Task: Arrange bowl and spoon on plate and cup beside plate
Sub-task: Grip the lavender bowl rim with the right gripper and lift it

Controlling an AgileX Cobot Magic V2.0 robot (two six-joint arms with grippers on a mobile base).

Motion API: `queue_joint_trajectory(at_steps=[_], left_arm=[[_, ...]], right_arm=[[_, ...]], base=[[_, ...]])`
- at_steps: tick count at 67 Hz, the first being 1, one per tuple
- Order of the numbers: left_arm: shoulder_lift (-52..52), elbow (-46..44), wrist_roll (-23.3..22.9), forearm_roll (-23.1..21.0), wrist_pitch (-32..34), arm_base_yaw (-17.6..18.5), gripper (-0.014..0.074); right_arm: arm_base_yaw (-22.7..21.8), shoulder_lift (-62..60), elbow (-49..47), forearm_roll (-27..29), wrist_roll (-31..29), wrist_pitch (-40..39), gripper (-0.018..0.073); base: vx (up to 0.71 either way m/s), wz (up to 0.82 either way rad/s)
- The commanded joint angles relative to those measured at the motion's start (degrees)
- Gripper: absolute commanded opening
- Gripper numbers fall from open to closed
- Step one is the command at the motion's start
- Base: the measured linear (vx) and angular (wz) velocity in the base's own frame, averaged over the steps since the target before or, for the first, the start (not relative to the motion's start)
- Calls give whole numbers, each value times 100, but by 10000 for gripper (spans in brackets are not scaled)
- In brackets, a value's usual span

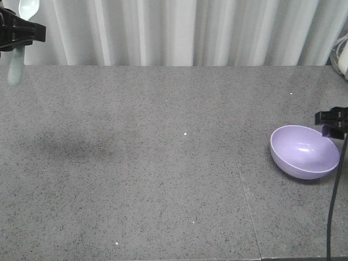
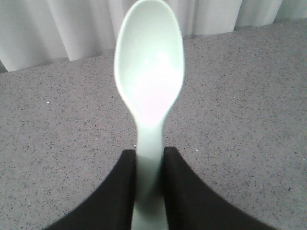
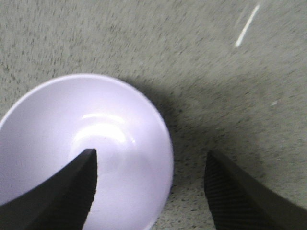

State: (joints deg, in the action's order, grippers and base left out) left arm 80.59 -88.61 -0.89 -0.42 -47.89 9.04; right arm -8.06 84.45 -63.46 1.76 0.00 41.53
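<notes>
Speckled grey table (image 1: pixel 163 217) takes up the near part of my front view. Further in, by the right edge, the bowl (image 1: pixel 304 151) sits on that surface, tipped so its hollow faces partly toward the camera. Just behind it is the right gripper (image 3: pixel 151 160), and its wrist camera shows me why. The jaws stand wide apart astride the bowl's rim, one of the fingers (image 3: pixel 67 191) over the glossy inside and the other outside, over the table. Neither pad looks pressed against the wall, so I judge it is lined up for a rim pinch and has hold of nothing yet.

Farther back, at the far left and well above the table, the left gripper (image 1: pixel 19 33) is clamped on the spoon (image 2: pixel 149 72). It pinches the flat handle just below the scoop, with the scoop pointing up and the handle end hanging free. A grip that high should keep the spoon from swinging when I carry it. Behind everything hangs a pale curtain (image 1: pixel 190 32). Neither plate nor cup shows in any view, so I cannot say where they are.
</notes>
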Motion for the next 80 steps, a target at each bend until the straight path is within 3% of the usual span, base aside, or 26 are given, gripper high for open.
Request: queue_joint_trajectory(at_steps=[1, 38, 50, 65, 80], left_arm=[[-213, -163, 1, -49, 359, 37, -6], [-213, -163, 1, -49, 353, 37, -6], [-213, -163, 1, -49, 347, 37, -6], [-213, -163, 1, -49, 347, 37, -6], [-213, -163, 1, -49, 333, 37, -6]], right_arm=[[-35, 34, -183, 29, -105, -130, 459], [-35, 667, -183, -129, -40, -196, 422], [-35, 762, -183, -176, -40, -321, 298], [-35, 762, -183, -176, -40, -480, -14], [-35, 762, -183, -176, -66, -509, -10]], base=[[0, 0], [0, 0], [0, 0], [0, 0], [0, 0]])
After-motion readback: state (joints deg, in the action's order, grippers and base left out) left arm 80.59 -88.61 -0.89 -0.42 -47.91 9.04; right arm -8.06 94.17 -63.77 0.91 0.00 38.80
